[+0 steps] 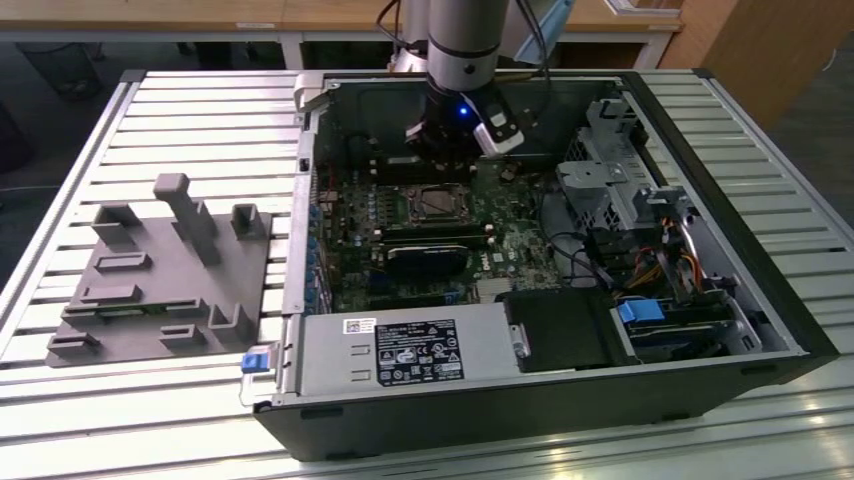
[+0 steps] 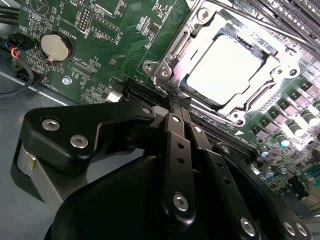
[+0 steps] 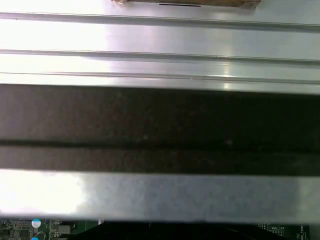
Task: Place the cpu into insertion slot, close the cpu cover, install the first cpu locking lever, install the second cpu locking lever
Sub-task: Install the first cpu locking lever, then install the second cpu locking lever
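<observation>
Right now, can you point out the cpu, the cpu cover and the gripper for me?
cpu (image 2: 223, 68): second wrist view, middle of its pale metal face.
cpu cover (image 2: 272, 68): second wrist view, silver frame edge beside the chip.
gripper (image 2: 175, 102): second wrist view, at the black fingertips by the socket corner.

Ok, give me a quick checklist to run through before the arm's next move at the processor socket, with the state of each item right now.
1. Pale silver square cpu lies flat in the silver-rimmed insertion slot: ok.
2. Thin silver frame-shaped cpu cover down around the chip: ok, it looks closed.
3. Both locking levers latched: cannot tell.
4. Black gripper tips at the socket's corner edge, closed together, carrying nothing: ok.
5. Arm inside the open black computer case, gripper above the green motherboard: ok.
</observation>
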### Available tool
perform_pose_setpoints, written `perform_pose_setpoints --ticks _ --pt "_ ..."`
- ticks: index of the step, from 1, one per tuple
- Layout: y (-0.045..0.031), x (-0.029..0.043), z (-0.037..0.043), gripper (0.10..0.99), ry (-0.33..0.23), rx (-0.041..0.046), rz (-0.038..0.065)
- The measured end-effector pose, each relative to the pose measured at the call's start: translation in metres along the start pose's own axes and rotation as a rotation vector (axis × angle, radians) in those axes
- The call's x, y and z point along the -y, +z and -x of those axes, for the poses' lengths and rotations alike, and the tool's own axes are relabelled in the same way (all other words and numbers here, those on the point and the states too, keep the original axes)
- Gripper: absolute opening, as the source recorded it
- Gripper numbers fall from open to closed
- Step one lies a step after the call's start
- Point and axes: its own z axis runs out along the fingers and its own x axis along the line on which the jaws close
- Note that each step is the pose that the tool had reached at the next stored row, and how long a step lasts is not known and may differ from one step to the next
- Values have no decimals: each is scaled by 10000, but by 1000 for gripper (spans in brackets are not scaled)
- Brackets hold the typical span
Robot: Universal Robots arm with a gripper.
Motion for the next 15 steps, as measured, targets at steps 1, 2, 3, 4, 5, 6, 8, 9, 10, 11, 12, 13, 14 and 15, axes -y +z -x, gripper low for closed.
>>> perform_pose_setpoints --ticks 1,2,3,4,5,6,8,9,10,11,12,13,14,15 --pt "-1 6 2 122 -1 -1 -1" --pt "-1 10 5 122 -1 -1 -1" --pt "-2 11 5 122 -1 -1 -1" --pt "-2 12 6 122 0 -1 -1" --pt "-2 15 6 122 -1 -1 -1" --pt "-2 16 6 122 0 -1 -1" --pt "-3 22 6 122 0 -2 -3" --pt "-3 24 7 122 -1 -1 -1" --pt "-3 28 7 122 0 -1 -2" --pt "-4 33 7 122 -1 -1 -2" --pt "-4 39 7 122 -1 -1 -2" --pt "-4 42 7 122 -1 -1 -1" --pt "-4 44 6 122 1 0 -1" --pt "-5 48 7 122 -1 -1 -3"
